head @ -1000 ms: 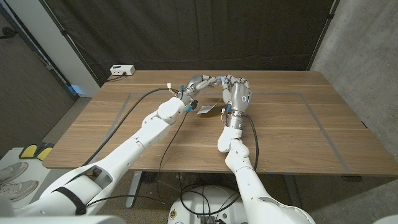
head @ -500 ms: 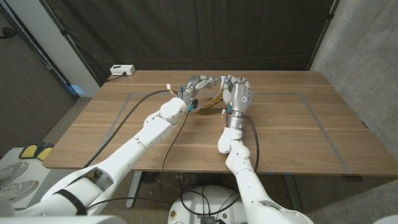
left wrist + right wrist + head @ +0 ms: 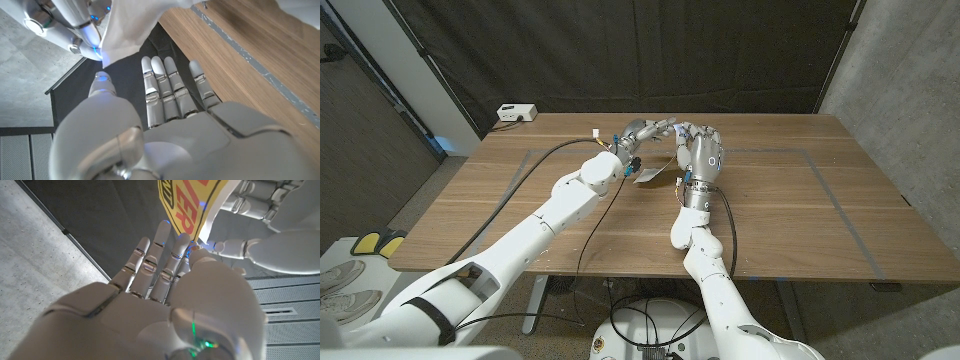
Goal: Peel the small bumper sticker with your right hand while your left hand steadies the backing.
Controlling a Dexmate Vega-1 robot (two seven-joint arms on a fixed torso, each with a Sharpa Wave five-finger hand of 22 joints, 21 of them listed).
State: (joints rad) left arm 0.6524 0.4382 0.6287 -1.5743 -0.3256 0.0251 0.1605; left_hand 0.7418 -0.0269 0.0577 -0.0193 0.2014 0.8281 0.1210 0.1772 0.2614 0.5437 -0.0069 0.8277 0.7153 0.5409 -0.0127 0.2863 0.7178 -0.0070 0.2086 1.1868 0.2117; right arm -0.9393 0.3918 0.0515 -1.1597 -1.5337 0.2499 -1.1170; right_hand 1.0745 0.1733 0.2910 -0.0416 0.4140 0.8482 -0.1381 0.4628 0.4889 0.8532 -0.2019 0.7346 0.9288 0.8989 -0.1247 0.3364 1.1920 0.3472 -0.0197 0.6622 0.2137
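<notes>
Left hand [image 3: 638, 132]: raised over the far middle of the wooden table [image 3: 800, 215], fingers long and side by side in its wrist view; it is part open beside the white backing [image 3: 132, 27], not pinching it.
Sticker [image 3: 189, 204]: yellow with red letters, cut off at the frame edge, held in the air between both hands.
Right hand [image 3: 704, 150]: thumb and fingertips pinch the sticker's lower edge.
Change: the sheet hangs paler and flatter than half a second ago.

Left hand [image 3: 642, 133] and right hand [image 3: 703, 152] raised together, only the right fingertips apparently pinching
</notes>
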